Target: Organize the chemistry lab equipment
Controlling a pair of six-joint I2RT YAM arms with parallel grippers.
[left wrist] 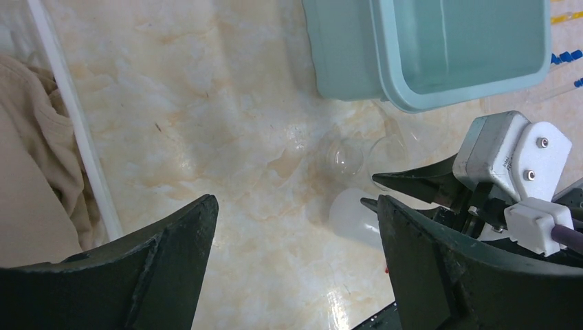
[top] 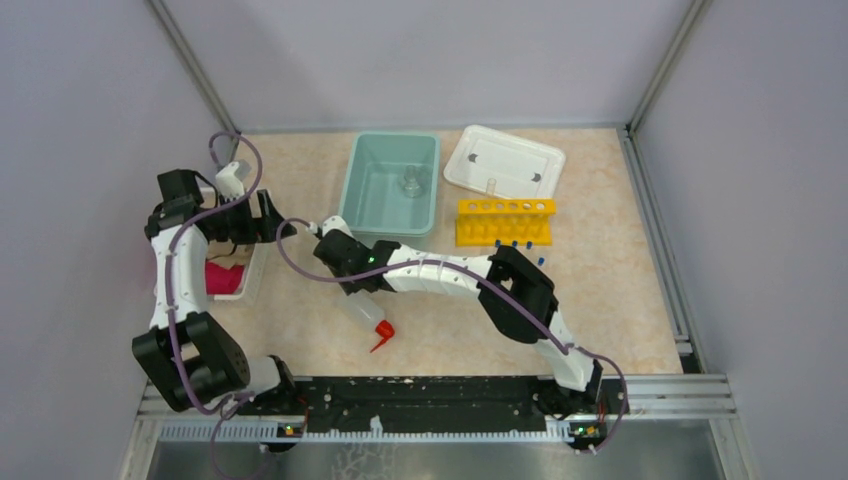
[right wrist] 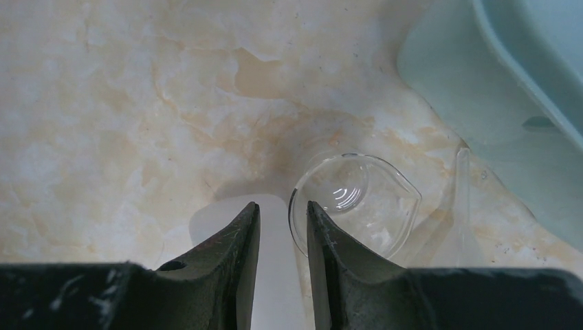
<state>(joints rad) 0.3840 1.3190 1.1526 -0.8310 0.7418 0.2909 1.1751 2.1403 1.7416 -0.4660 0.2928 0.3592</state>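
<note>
Near the front left corner of the pale teal plastic tub (top: 358, 205), on the beige marbled worktop (top: 620, 300), the right tool (right wrist: 283, 206) is reaching in with its fingers standing narrow, and only a slim gap is showing between them. A translucent white squeeze bottle (top: 362, 308) with a red spout (top: 382, 335) is lying on its side under that tool, its pale body showing through the gap in the right wrist view. Just beside the right finger, a clear glass beaker (right wrist: 357, 199) is standing upright with its mouth facing up. The fingers are not pinching anything.

The left tool (left wrist: 295, 206) is gaping wide with nothing between its fingers. It is hanging over bare worktop between the tub and the white slatted basket (top: 258, 262), where a pink cloth (top: 225, 277) and a tan cloth (left wrist: 34, 137) are lying.

A clear glass flask (top: 411, 182) is sitting inside the tub. Right of the tub a yellow holed tube rack (top: 505, 222) is standing, with small clear blue-capped tubes (top: 515, 243) lying just in front of it.
</note>
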